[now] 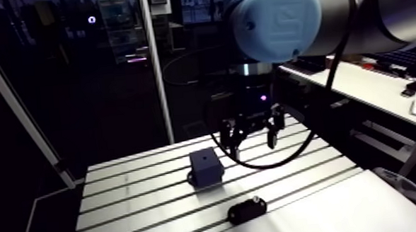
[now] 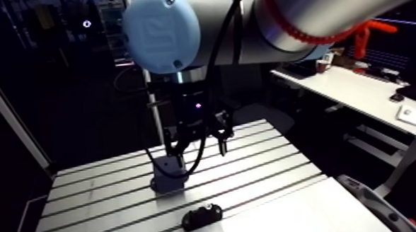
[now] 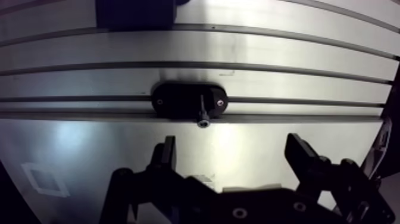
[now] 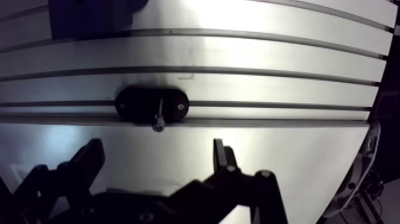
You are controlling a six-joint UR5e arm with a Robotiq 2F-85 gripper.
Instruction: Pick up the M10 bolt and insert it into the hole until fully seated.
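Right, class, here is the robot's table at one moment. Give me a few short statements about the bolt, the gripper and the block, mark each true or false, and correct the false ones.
1. The bolt lies on the black holder, ahead of the gripper. True.
2. The gripper is shut on the bolt. False: its fingers are apart with nothing between them.
3. The dark block stands on the table, apart from the holder. True.
4. The bolt is seated in the block. False: it lies on the holder, not in the block.
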